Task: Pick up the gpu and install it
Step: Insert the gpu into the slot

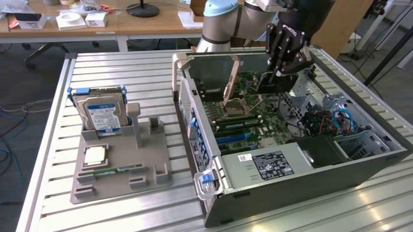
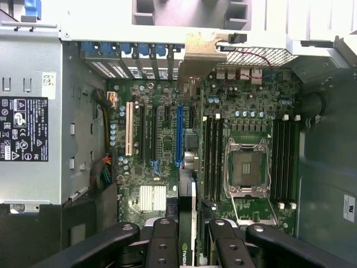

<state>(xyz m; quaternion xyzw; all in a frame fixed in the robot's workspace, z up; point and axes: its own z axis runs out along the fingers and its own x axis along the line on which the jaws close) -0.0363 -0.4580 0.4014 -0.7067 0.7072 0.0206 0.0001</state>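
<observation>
Setup here is a silvery aluminium tabletop (image 1: 129,67) made of long ribbed slats with grooves between them. Behind it sits a wooden desk (image 1: 129,24) with some white boxes and a round black lamp base on it, and the floor (image 1: 19,72) is dark carpet with loose cables trailing at the exterior view's left.

My fingers (image 1: 288,60) (image 2: 162,240) are pinched on the gpu (image 1: 276,83) (image 2: 187,248), one on each flat face. From outside it looks like a dark flat slab hanging under me, inside the open computer case (image 1: 310,193) and over the far end of the green motherboard (image 1: 258,113). I honestly can't tell if its lower edge touches the board. From my wrist I see it edge-on: a thin strip with a small green-and-white logo patch, squeezed between my black jointed finger links.

The case lies on its side: dark grey sheet metal, a matte silver power supply (image 1: 271,164) with a black label, a long blue slot (image 2: 179,137) beside black and white ones, and a square metal-framed processor socket (image 2: 245,167).

Towards the exterior view's left is a grey moulded plastic holder (image 1: 148,164), with a shiny hard drive (image 1: 100,113) standing upright in it, and a square chip (image 1: 95,154) and a narrow green memory stick (image 1: 116,170) lying flat.
</observation>
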